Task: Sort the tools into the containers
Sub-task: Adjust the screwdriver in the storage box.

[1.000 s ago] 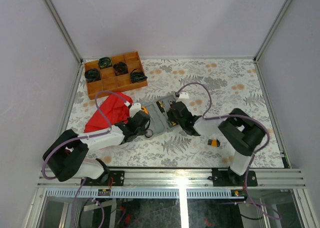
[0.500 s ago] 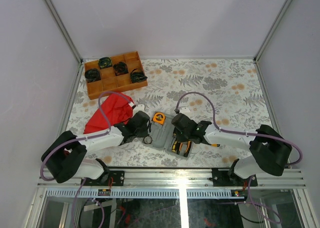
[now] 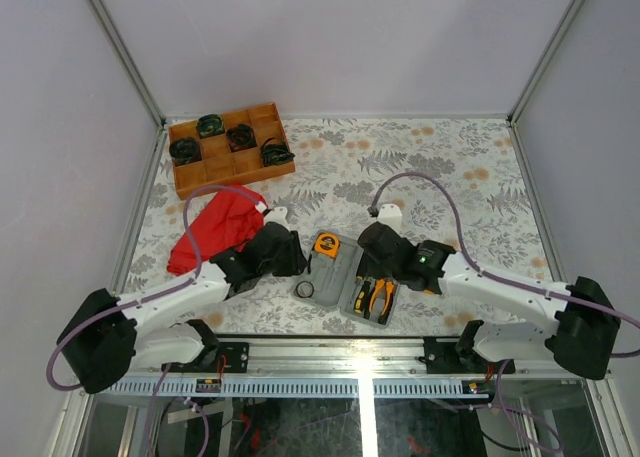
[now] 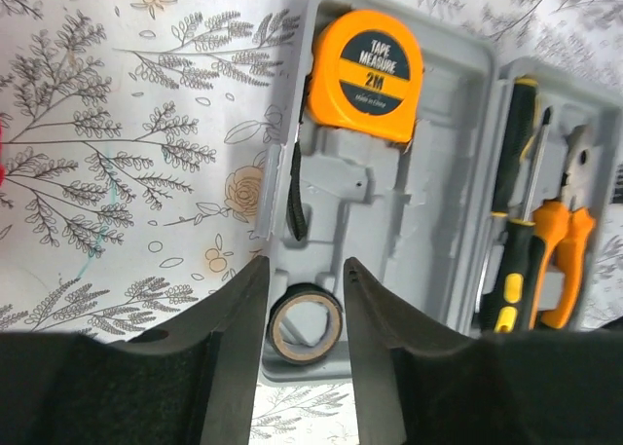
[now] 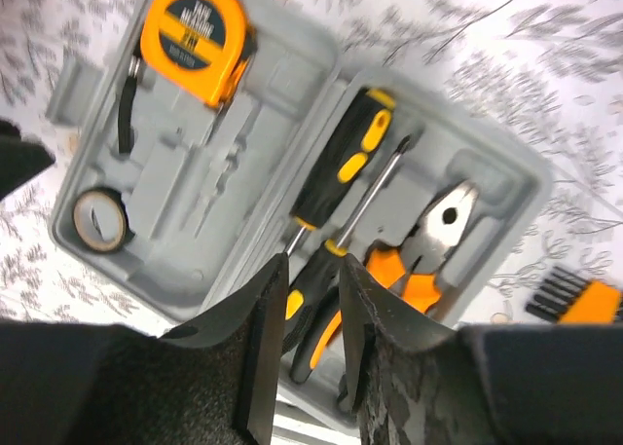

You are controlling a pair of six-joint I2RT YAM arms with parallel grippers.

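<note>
Since the left claw (image 4: 306, 270) and the right claw (image 5: 313, 265) both hang with jaws partly apart and nothing between them, no tool is in hand.

Just ahead of the left claw, framed by its fingers, a tape roll (image 4: 306, 325) sits in the near corner of the open case (image 4: 389, 202). Farther ahead, the tape measure (image 4: 366, 75) fills the recess at the far end of that half.

Just ahead of the right claw, two screwdrivers (image 5: 341, 163) lie side by side in the other half, with the pliers (image 5: 419, 260) beyond them to the right. Farther right of that claw, outside the case on the desk (image 5: 506, 85), lies a small orange-and-black bit piece (image 5: 574, 299).

Far beyond the left claw, a tray (image 3: 232, 175) holds black bundles (image 3: 240, 137), which seem no part of this job.

By my reading the sorting is nearly done: four tools are seated, and the bit piece looks like the only one left out. Several recesses in the tape-measure half stand bare, so a place for it likely remains.
</note>
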